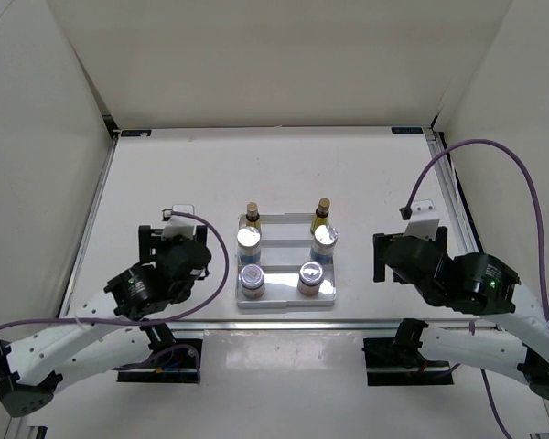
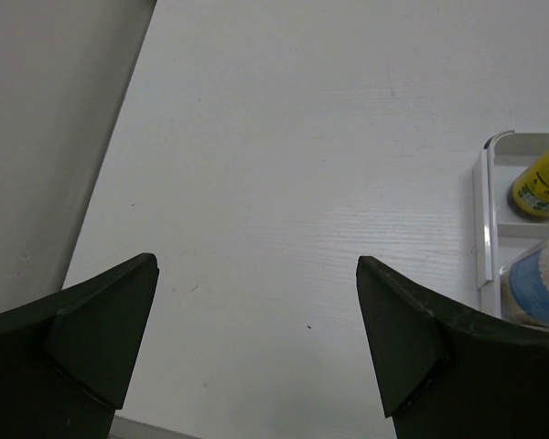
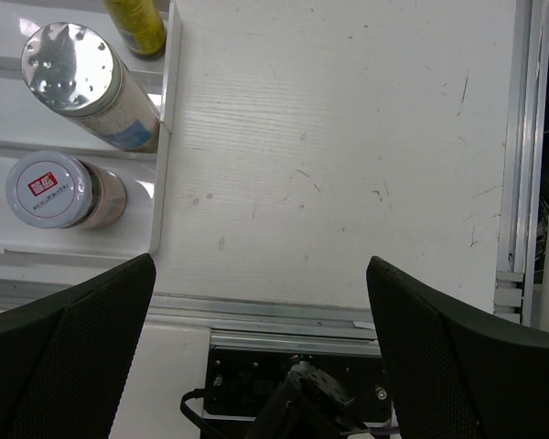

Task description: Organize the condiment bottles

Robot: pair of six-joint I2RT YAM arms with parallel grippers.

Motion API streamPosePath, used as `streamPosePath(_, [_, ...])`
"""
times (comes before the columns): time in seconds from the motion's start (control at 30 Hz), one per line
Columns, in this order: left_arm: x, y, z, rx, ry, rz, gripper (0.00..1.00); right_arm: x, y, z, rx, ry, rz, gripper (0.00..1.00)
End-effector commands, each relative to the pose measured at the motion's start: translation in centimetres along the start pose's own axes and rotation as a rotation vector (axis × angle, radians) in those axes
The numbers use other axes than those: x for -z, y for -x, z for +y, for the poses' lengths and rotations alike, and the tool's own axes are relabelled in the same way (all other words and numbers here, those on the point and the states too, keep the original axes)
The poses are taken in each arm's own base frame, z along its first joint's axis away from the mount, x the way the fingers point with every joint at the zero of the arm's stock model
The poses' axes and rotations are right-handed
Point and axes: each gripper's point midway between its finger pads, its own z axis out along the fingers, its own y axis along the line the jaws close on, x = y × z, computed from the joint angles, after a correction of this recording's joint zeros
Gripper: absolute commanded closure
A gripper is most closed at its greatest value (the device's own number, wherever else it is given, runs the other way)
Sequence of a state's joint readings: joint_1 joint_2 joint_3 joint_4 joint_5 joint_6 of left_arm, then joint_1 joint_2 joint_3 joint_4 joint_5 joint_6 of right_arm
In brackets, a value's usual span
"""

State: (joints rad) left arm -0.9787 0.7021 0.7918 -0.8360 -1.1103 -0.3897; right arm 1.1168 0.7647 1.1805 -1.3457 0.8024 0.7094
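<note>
- Six condiment bottles (image 1: 325,238), all upright on a white stepped tray (image 1: 286,305), in three rows of two, row mates apart from each other.
- Far row: left amber bottle (image 1: 252,214) and right amber bottle (image 1: 322,212), both slim with gold caps.
- Middle row: left blue-label bottle (image 1: 249,240) and right blue-label bottle (image 1: 325,240), wider, with shiny silver caps.
- Near row: left jar (image 1: 252,279) and right jar (image 1: 310,277), short and pale, with silver lids; red print on the right jar's lid in the right wrist view.
- Tray on the white table (image 1: 165,165), close to the arms' edge and well apart from the far wall, between the two grippers.
- Left gripper (image 1: 172,240) near the tray's left side, not touching it, over bare table; fingers (image 2: 101,329) spread wide with nothing between them; tray corner, left amber bottle and left blue-label bottle at the right edge of its wrist view.
- Right gripper (image 1: 408,249) near the tray's right side, likewise not touching it; fingers (image 3: 82,338) spread wide, gripping nothing; the three right-hand bottles at the upper left of its wrist view.
- Purple cable (image 1: 494,146) arching over the right arm, another looping beside the left arm.
</note>
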Motion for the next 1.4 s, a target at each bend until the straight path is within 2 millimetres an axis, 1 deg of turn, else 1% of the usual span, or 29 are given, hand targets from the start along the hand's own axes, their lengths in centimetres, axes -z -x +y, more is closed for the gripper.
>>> streamPosePath(0.0, [-0.3,0.6,-0.5,-0.018,0.015,0.004,0.00,0.1,0.3,-0.7,0.002,-0.018,-0.026,0.01])
streamPosePath(0.1, [-0.4,0.5,-0.7,-0.026,0.016,0.008,0.00,0.2,0.2,-0.6,0.002,-0.010,-0.020,0.01])
streamPosePath(0.27, [0.3,1.3,0.4,0.064,0.003,-0.024,0.00,0.1,0.1,-0.5,0.008,-0.015,-0.015,0.01])
streamPosePath(0.3, [0.3,1.1,0.5,0.067,0.002,-0.025,0.00,0.1,0.1,-0.5,0.008,-0.015,-0.015,0.01])
streamPosePath(0.5, [0.9,1.6,1.4,0.135,-0.009,-0.052,0.00,0.1,0.0,-0.4,0.008,-0.008,-0.009,0.01])
streamPosePath(0.53, [0.8,1.3,1.3,0.136,-0.008,-0.048,0.00,0.2,0.1,-0.5,0.002,-0.004,-0.014,0.01])
streamPosePath(0.8, [0.7,1.2,1.2,0.128,-0.006,-0.044,0.00,0.2,0.1,-0.4,-0.008,-0.003,-0.014,0.01])
streamPosePath(1.37, [0.8,1.3,1.3,0.136,-0.008,-0.048,0.00,-0.4,-0.1,0.1,0.024,-0.026,0.012,0.01])
